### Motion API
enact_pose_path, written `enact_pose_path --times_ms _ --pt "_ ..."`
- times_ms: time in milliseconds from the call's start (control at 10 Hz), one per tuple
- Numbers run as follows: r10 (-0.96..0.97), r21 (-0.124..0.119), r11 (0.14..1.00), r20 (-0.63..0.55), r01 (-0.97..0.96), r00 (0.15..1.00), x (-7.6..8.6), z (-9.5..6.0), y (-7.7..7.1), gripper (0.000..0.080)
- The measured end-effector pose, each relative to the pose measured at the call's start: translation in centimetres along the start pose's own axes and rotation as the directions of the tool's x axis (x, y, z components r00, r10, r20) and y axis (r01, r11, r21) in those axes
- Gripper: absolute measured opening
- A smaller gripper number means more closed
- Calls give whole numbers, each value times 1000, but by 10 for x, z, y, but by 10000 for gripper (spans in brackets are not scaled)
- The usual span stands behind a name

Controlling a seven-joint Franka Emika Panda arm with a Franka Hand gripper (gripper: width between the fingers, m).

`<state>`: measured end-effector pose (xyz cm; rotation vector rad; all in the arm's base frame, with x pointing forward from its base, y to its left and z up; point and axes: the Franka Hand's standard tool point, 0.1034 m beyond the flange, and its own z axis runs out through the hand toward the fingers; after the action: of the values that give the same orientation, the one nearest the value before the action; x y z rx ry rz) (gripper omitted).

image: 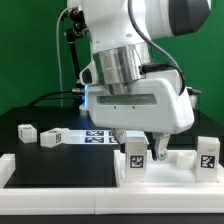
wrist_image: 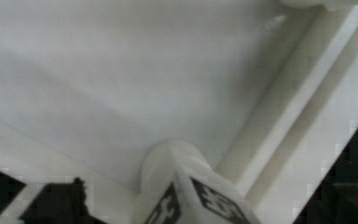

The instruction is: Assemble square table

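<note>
The white square tabletop (image: 178, 166) lies tray-side up at the front, on the exterior view's right. A tagged white leg (image: 133, 153) stands in its near corner and another leg (image: 208, 153) stands at its far right. My gripper (image: 139, 142) hangs low over the first leg, with one finger on each side of it and its jaws spread. In the wrist view the tabletop's inner floor (wrist_image: 105, 90) and its raised rim (wrist_image: 291, 110) fill the picture. The leg (wrist_image: 190, 190) sits between the fingers of my gripper (wrist_image: 197, 208), with gaps on both sides.
Two loose tagged legs (image: 25, 131) (image: 48, 138) lie on the black table at the exterior view's left. The marker board (image: 88, 135) lies to the right of them. A long white border rail (image: 60, 172) runs along the front edge.
</note>
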<state>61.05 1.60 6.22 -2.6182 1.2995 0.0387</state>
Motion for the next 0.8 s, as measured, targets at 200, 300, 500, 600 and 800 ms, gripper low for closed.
enact_pose_path --times_ms 200,300,500,600,800 --pt "-190 -3 982 -1 190 982 1 0 0 649" --pt "-398 -51 916 -15 397 917 4 -6 -3 649" --pt "-700 -87 713 -37 696 713 12 -12 -7 649" --pt "-681 -85 731 -37 677 731 11 -11 -7 637" --pt "-653 -83 757 -40 648 757 11 -11 -7 468"
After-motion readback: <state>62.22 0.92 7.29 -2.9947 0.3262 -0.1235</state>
